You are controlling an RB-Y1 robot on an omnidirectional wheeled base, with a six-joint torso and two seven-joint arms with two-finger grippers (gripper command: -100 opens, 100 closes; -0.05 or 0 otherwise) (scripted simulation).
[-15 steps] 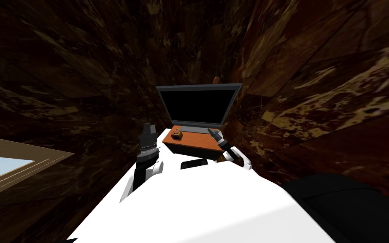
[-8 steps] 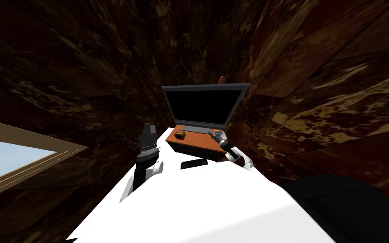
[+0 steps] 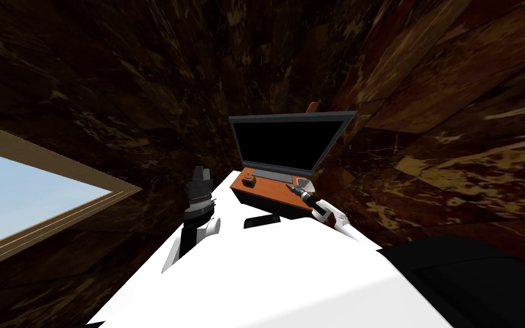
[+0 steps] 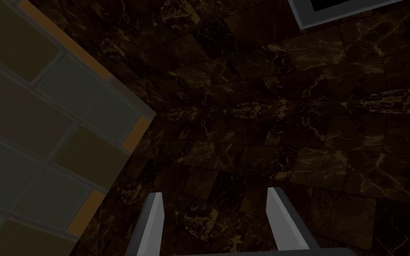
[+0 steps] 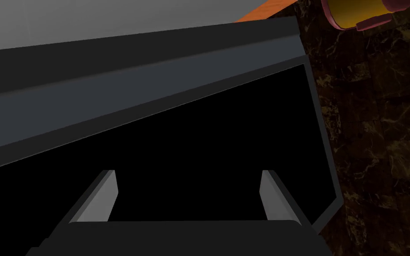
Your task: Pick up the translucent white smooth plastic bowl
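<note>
A small pale bowl (image 3: 304, 184) sits at the right end of an orange table top (image 3: 267, 192), just below the big dark screen (image 3: 287, 142). In the head view my right gripper (image 3: 294, 188) reaches over that end of the table, its tip right beside the bowl. Whether they touch I cannot tell. The right wrist view has the right gripper (image 5: 188, 191) open and empty, facing the black screen (image 5: 199, 146) and its grey frame. My left gripper (image 3: 200, 172) is held up left of the table. The left gripper (image 4: 215, 209) is open facing dark marble walls.
A small yellow and brown object (image 3: 249, 180) stands on the table's left part; a yellow and pink object (image 5: 359, 13) lies beyond the screen's edge. Dark marble walls close in on both sides. A window (image 3: 22, 205) is at the left, patterned tiles at the left of the left wrist view.
My head view has swung, bringing more of the window in at the left. The right gripper has dropped a little toward the table's right end, and the pale bowl still shows beside it.
</note>
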